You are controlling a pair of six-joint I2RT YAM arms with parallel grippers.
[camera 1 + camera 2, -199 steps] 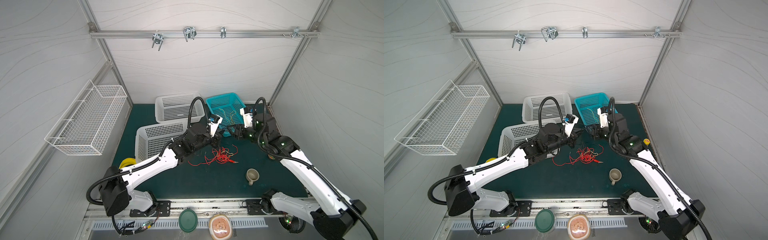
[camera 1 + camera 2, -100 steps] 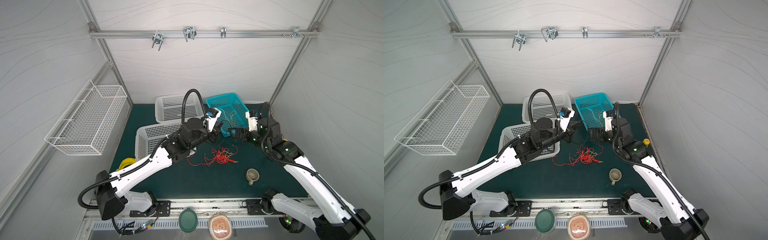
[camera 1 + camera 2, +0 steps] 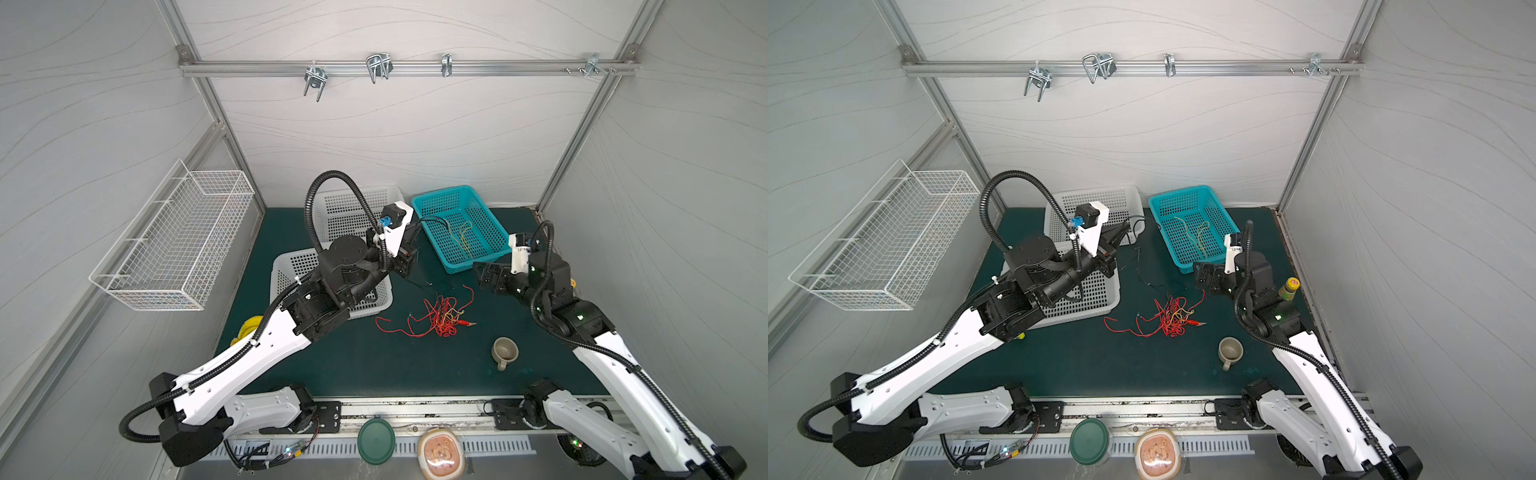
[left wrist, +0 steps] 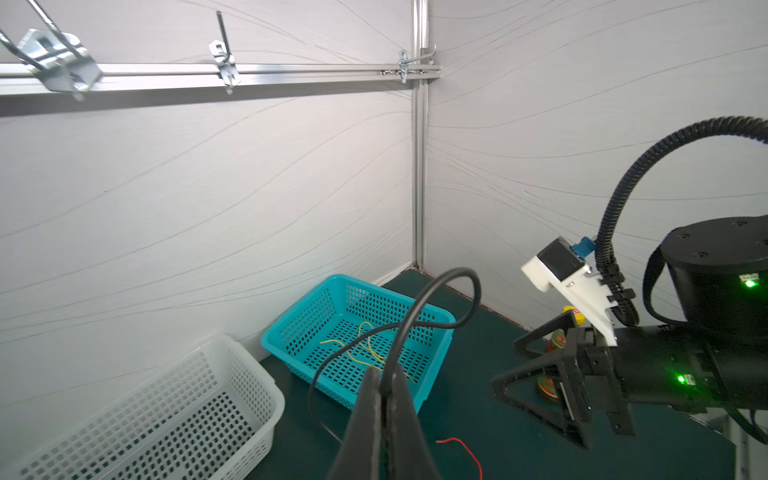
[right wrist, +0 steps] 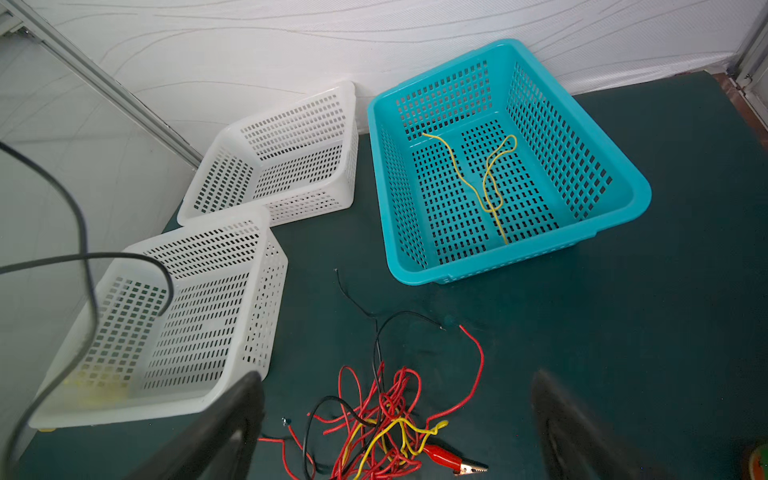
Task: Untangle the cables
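Pinching black cable [image 4: 457, 271] tight, left gripper [image 4: 384, 380] holds it raised over green mat [image 3: 374, 365], near teal basket [image 3: 442, 194]. Springy loop arcs past jaws, rest trails down toward cable tangle [image 3: 436, 318] of red, yellow, black on mat. Opposite, right gripper [image 4: 505, 363] gapes wide, empty, hovering near that tangle. One yellow wire [image 5: 490, 183] lies apart inside teal basket. Wires look light, limp, snag-prone, likely slippery. Best hold, I reckon: free end or red alligator clip [image 5: 449, 455], not knotted middle.

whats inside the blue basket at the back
A thin yellow wire lies looped on the floor of the blue basket, nothing else. Only a strip behind its near wall is hidden.
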